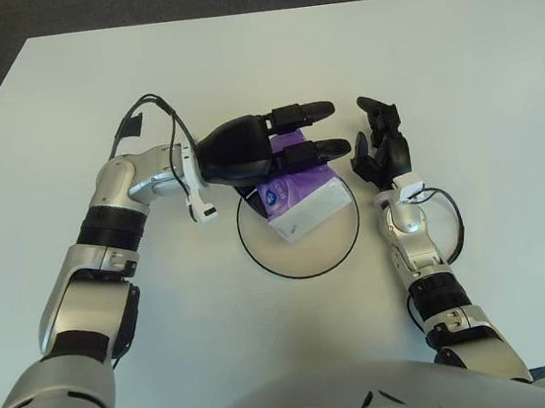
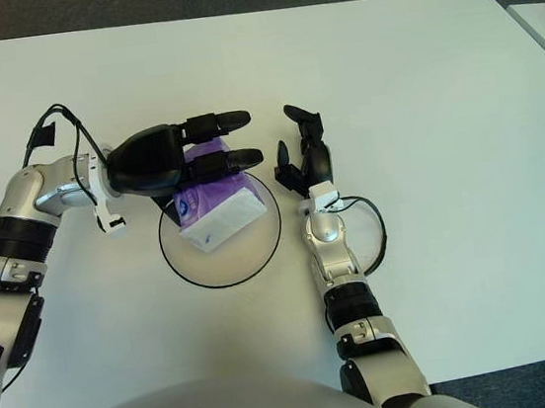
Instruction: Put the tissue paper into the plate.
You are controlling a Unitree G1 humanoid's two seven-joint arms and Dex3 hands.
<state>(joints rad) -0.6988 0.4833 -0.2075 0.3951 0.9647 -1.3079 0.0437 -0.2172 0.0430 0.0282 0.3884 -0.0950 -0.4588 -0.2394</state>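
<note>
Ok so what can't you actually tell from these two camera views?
- Whether the left robot hand grips the tissue pack or only covers it: its palm hides the contact in both views.
- The plate rim's far edge, behind that hand.
- The pack's printed label: too small.
- Exactly how high the right robot hand is above the table.

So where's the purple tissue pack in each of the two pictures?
Left eye view: the tissue pack shows just right of centre, under the left hand.
Right eye view: the tissue pack shows left of centre, under that hand.
Shared landmark: in both it lies over the far part of the black-rimmed plate, left of the right hand.
</note>
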